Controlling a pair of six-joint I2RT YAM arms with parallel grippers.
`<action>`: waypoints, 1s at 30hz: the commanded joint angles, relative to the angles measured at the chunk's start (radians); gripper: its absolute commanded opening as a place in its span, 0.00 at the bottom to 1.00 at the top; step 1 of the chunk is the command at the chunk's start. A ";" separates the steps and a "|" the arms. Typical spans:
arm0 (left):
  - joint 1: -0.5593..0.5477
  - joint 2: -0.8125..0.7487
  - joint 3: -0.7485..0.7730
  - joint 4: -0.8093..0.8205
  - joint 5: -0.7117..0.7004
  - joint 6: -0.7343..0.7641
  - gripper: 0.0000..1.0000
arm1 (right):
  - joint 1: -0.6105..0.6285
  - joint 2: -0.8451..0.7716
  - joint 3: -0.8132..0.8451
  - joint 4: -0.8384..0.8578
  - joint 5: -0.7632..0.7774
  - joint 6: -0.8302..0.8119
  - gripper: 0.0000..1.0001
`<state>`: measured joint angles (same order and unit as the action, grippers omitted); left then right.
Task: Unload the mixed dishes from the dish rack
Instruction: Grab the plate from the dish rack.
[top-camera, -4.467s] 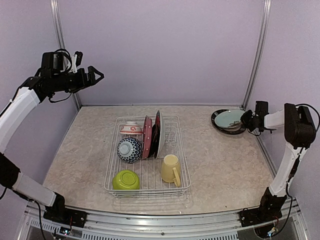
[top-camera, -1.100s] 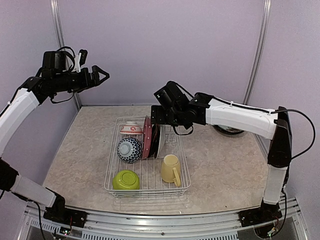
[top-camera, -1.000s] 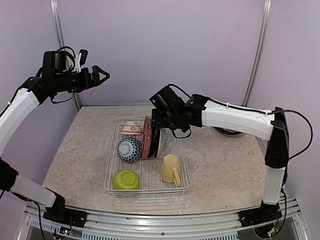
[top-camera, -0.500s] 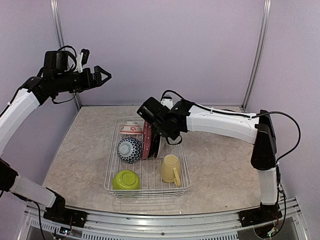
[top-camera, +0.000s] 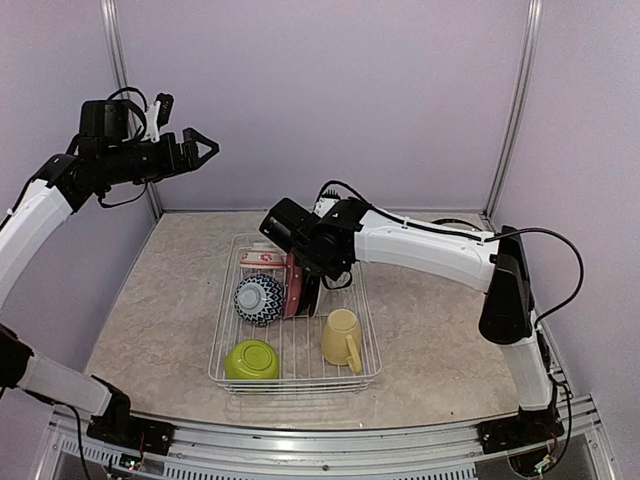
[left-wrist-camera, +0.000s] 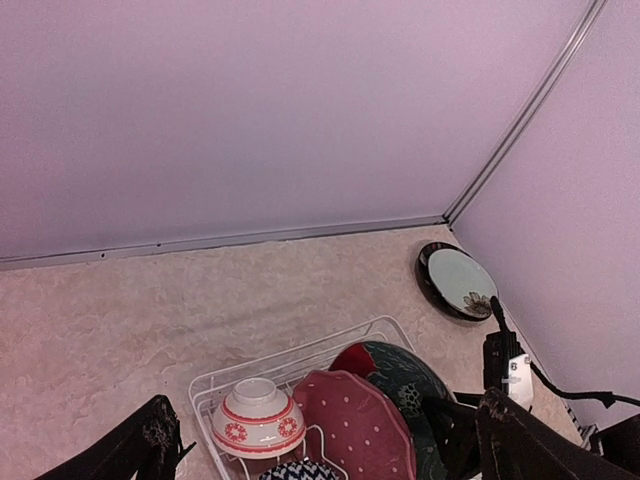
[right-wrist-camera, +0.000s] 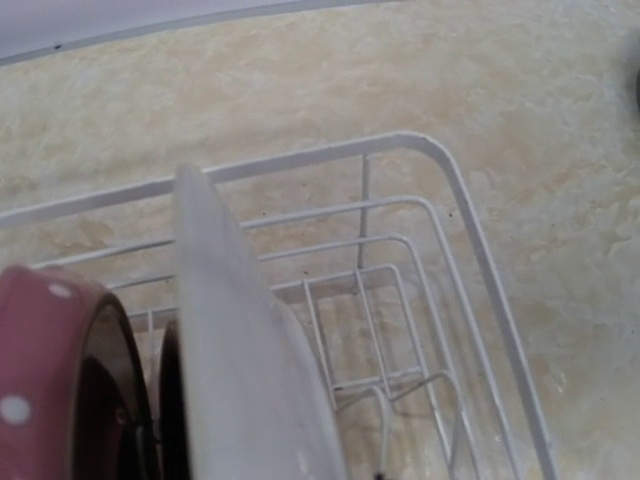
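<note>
White wire dish rack (top-camera: 296, 381) at centre of beige marbled desk (top-camera: 440, 320), holding upright pink dotted plate (top-camera: 293, 285), dark green plate (left-wrist-camera: 402, 378), blue-patterned bowl (top-camera: 259, 299), lime green bowl (top-camera: 251, 359) and pale yellow mug (top-camera: 342, 337). Right end effector (top-camera: 305, 266) down among the upright plates; clenched or released, cannot tell, fingers hidden. Left end effector (top-camera: 208, 148) high at left, released, fingers wide apart.

The beige marbled table (top-camera: 440, 320) carries the white wire dish rack (top-camera: 300, 350) near its middle. Well apart from it, in the far right corner, lies a dark plate (left-wrist-camera: 426, 283) (a pale blue-green dish (left-wrist-camera: 455, 278) rests on it).
</note>
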<state>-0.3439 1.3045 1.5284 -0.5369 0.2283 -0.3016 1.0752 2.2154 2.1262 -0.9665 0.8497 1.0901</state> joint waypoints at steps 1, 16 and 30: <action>-0.007 -0.019 -0.014 0.020 0.020 0.022 0.99 | 0.003 0.044 0.042 -0.099 0.034 0.029 0.21; -0.007 -0.009 -0.015 0.017 0.018 0.017 0.99 | 0.026 0.056 0.133 -0.190 0.102 0.025 0.00; -0.007 0.011 -0.014 0.015 0.021 0.009 0.99 | 0.044 0.023 0.217 -0.255 0.170 -0.035 0.00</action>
<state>-0.3439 1.3006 1.5246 -0.5312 0.2359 -0.2974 1.1027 2.2902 2.2810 -1.1645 0.9031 1.0424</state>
